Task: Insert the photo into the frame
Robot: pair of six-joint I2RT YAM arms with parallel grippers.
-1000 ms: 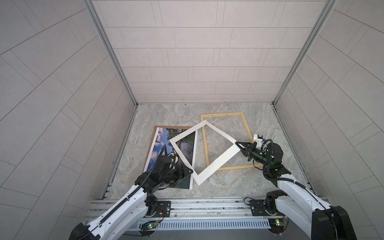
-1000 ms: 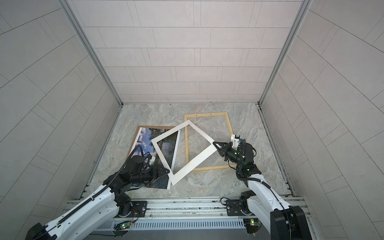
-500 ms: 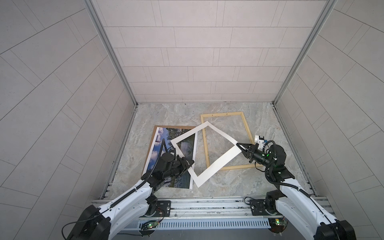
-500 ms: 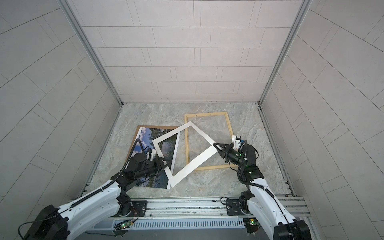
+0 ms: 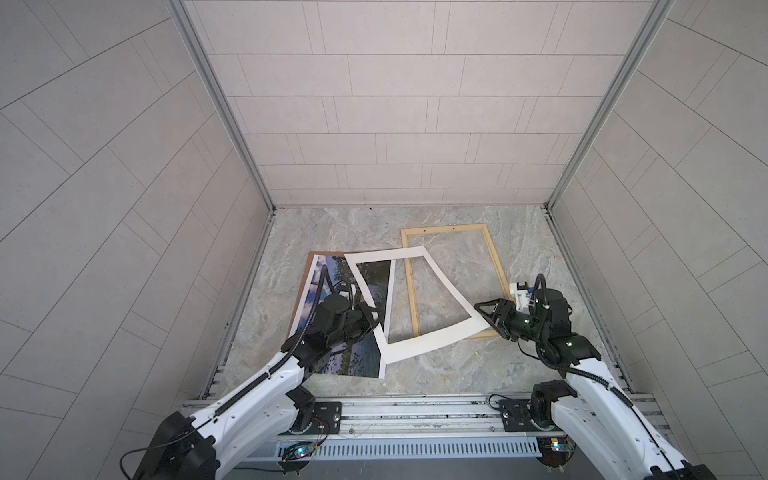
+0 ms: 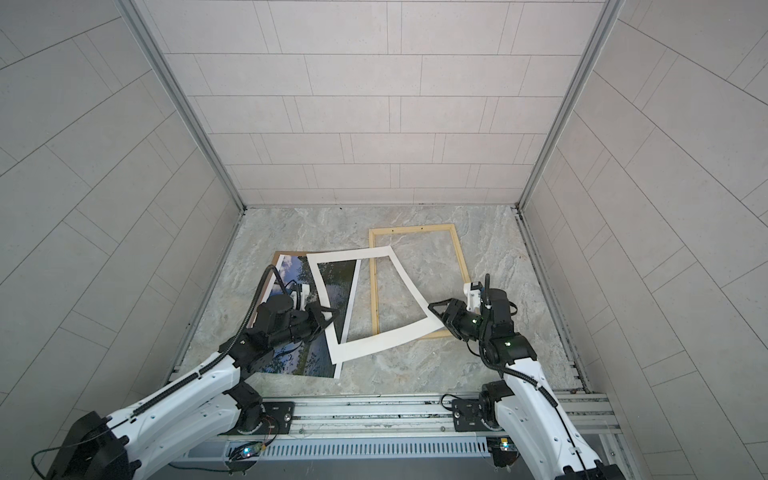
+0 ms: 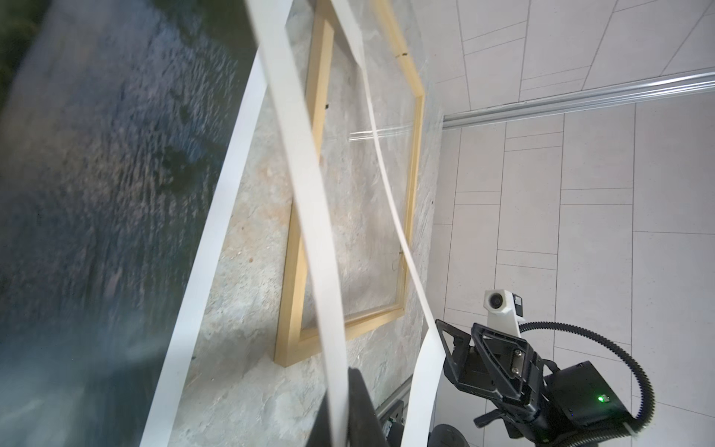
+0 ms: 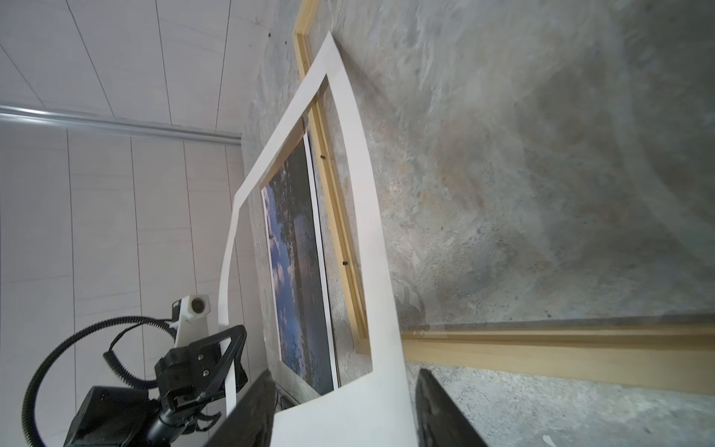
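On grey marbled table (image 5: 457,374), pale wooden rectangular frame (image 8: 541,356), white card mat (image 5: 415,344) draped over it, blue landscape photo (image 5: 359,355) flat just left of frame, left gripper (image 5: 370,316) jaws clamping mat, right gripper (image 5: 484,318) jaws wide around mat's corner.

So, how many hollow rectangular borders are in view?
2: the frame at the back right, and the white mat slanting across it and the photo. Another could hide under the photo.

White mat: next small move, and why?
Probably back the right gripper straight off the corner of the white mat. Its jaws stand open around that corner, while the left gripper is shut on the mat's opposite bar, so the left alone holds it. The mat overlaps the photo and the frame.
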